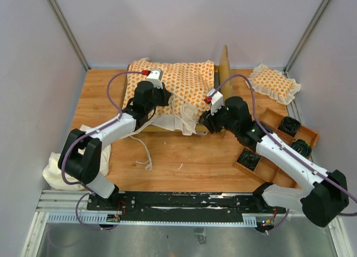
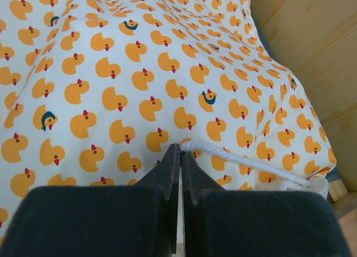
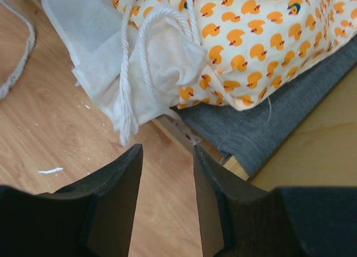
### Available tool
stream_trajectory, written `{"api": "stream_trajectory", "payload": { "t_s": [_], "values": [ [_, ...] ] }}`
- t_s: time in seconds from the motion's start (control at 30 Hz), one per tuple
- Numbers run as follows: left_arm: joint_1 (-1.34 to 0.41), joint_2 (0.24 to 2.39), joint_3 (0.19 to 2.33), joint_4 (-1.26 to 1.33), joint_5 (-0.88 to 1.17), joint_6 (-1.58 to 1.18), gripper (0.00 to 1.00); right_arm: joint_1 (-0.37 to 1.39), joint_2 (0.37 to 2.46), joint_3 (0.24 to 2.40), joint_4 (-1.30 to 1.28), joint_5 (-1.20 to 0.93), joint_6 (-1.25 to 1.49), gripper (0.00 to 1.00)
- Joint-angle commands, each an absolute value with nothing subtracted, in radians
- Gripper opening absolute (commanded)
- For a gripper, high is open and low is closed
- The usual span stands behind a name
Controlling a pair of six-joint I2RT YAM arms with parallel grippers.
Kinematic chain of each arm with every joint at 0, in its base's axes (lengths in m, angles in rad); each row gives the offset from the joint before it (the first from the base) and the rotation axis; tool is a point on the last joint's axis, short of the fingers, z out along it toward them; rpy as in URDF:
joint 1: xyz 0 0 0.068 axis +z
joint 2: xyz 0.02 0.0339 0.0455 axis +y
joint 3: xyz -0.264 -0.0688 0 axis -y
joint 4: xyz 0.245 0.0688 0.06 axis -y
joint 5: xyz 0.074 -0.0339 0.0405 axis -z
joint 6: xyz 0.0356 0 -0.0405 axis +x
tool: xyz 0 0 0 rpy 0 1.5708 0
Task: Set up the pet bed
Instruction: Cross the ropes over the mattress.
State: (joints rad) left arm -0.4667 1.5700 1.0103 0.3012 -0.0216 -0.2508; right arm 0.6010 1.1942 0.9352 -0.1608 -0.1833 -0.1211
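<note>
The duck-patterned cushion (image 1: 184,87) lies rumpled on the bed frame (image 1: 156,131) at the upper middle of the top view. Its cream ruffle (image 3: 106,73) spills over the frame's near rail onto the worktop (image 1: 184,168). The headboard (image 1: 225,64) stands upright at the frame's right end, and the grey fabric base (image 3: 262,137) shows bare under the cushion's corner.

The left fingers (image 2: 167,173) are pressed together over the cushion, pinching a white tie string (image 2: 245,161) partway along. The right fingers (image 3: 117,201) are spread and grip nothing, poised above bare worktop just beside the ruffle and the frame's corner.

A small ruffled pillow (image 1: 273,83) lies at the upper right, a compartmented wooden tray (image 1: 295,123) at the right, and a plain cream cloth (image 1: 58,168) at the lower left.
</note>
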Motion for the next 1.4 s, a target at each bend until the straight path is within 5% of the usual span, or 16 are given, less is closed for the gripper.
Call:
{"api": "stream_trajectory", "payload": {
  "t_s": [0.0, 0.27, 0.67, 1.37],
  "values": [
    [-0.459, 1.542, 0.989, 0.345, 0.013, -0.28, 0.0, 0.661, 1.099, 0.82, -0.143, -0.028, 0.102, 0.42],
    [-0.459, 1.524, 0.97, 0.357, 0.051, -0.319, 0.0, 0.811, 1.02, 0.552, 0.13, 0.224, 0.282, 0.42],
    [-0.458, 1.495, 0.969, 0.346, 0.016, -0.341, 0.0, 0.769, 1.34, 0.599, 0.298, 0.416, 0.265, 0.45],
    [-0.454, 1.505, 0.978, 0.388, 0.087, -0.379, 0.0, 0.554, 1.598, 0.661, 0.513, 0.147, 0.286, 0.46]
  ]
}}
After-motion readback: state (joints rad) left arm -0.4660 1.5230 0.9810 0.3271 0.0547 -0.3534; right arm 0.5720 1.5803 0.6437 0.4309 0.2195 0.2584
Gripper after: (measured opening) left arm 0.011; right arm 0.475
